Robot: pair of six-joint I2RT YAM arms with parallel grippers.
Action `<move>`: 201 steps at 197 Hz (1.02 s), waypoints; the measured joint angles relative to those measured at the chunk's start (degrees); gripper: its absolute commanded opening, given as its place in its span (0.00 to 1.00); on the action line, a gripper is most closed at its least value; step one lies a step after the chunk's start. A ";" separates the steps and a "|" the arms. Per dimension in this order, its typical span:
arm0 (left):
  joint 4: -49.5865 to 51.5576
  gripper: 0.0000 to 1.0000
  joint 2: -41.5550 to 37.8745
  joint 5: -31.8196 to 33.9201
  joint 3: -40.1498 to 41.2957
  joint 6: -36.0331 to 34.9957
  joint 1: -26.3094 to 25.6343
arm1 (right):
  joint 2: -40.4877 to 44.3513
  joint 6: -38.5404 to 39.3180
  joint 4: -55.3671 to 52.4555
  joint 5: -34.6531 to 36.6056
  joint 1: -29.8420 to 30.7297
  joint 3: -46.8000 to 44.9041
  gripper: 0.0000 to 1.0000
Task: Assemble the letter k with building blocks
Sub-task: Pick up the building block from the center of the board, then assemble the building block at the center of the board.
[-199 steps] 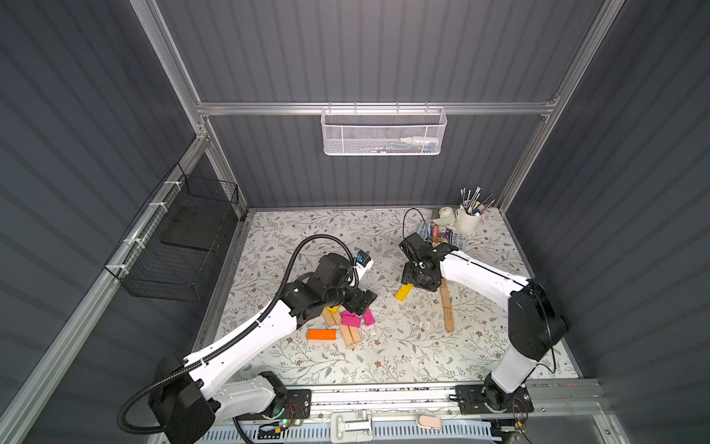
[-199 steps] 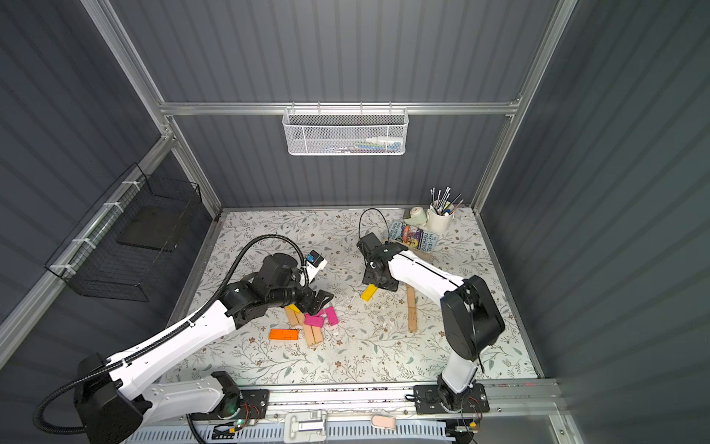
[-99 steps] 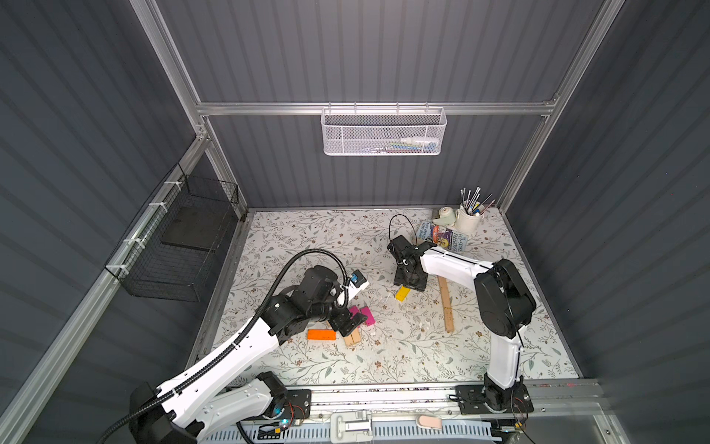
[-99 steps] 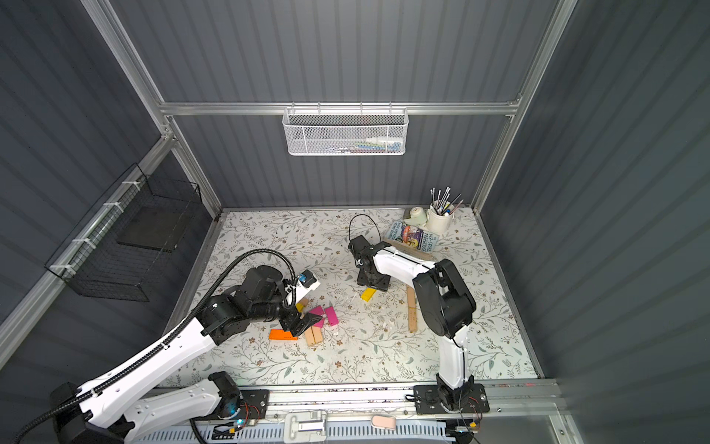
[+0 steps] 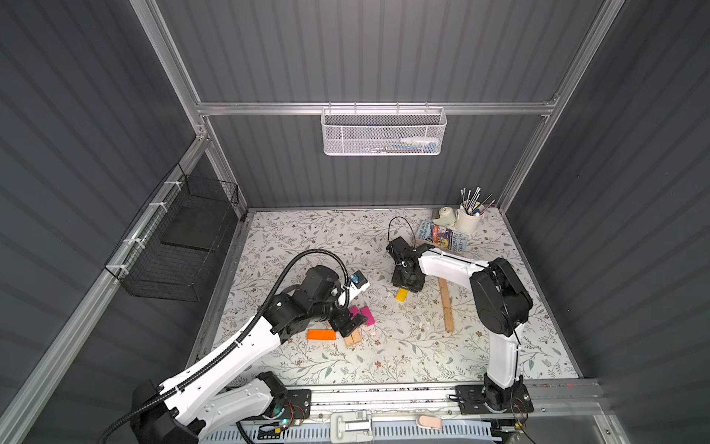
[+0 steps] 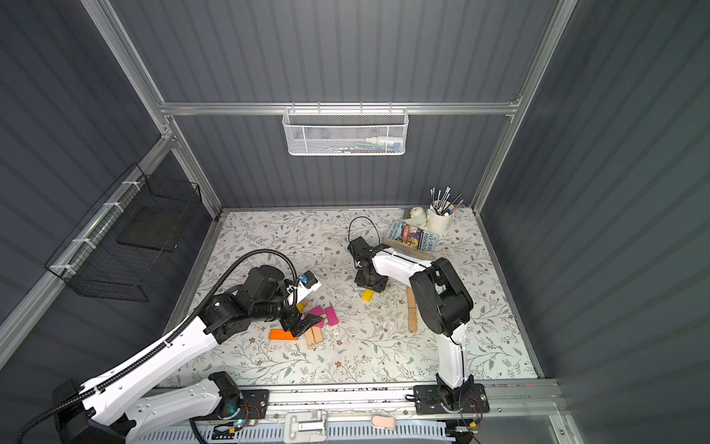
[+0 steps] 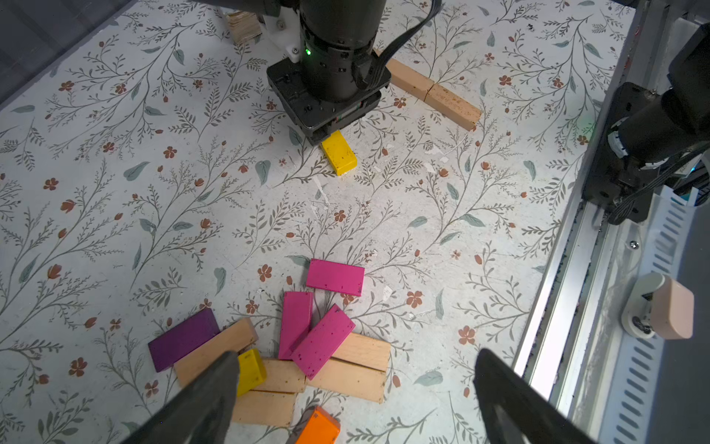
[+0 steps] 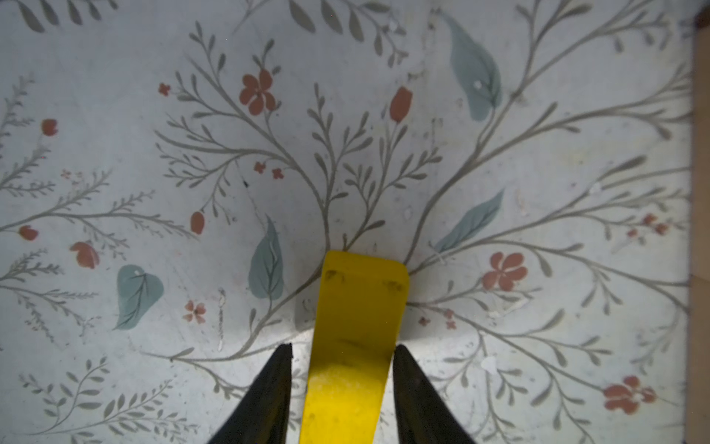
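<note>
1. Over the last second the right arm (image 5: pixel 449 265) has folded its elbow in. The right gripper (image 8: pixel 342 346) has settled low over the yellow block (image 7: pixel 338 152), which has not shifted. The block lies flat near the tan line (image 5: pixel 445 309) of two blocks set end to end, on the side facing the pile (image 7: pixel 330 346).
2. The right jaws stand partly drawn in, one along each long side of the yellow block. A sliver of table cover (image 8: pixel 299 338) shows beside one finger, so I judge it about to pinch and not yet holding.
3. The left gripper (image 7: pixel 355 355) has slid back over the pile, a little farther from the tan line. Its jaws are spread wide with nothing between them.
4. Only the tan line, probably the K's stem, looks laid. The yellow block seems the next piece, likely a diagonal to set against that line.
5. Only the right wrist view shows the gap between finger and block; in both top views the gripper body hides the fingertips. The left wrist view shows a purple block (image 7: pixel 182 338) in the pile on the side away from the tan line, which the left arm (image 5: pixel 246 346) covers in both top views.
</note>
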State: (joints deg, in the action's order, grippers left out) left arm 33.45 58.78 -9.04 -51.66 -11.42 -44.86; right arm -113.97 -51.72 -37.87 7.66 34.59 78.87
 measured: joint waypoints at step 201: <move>-9.99 0.97 0.55 -4.61 2.29 5.33 0.00 | 25.49 -4.85 1.44 4.81 -11.06 -14.84 0.31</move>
State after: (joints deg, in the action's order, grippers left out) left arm 23.46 59.33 -13.65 -49.36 -6.09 -44.86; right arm -88.49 -56.58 -36.42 12.47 23.53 64.03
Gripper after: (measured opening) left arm 0.967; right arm 0.323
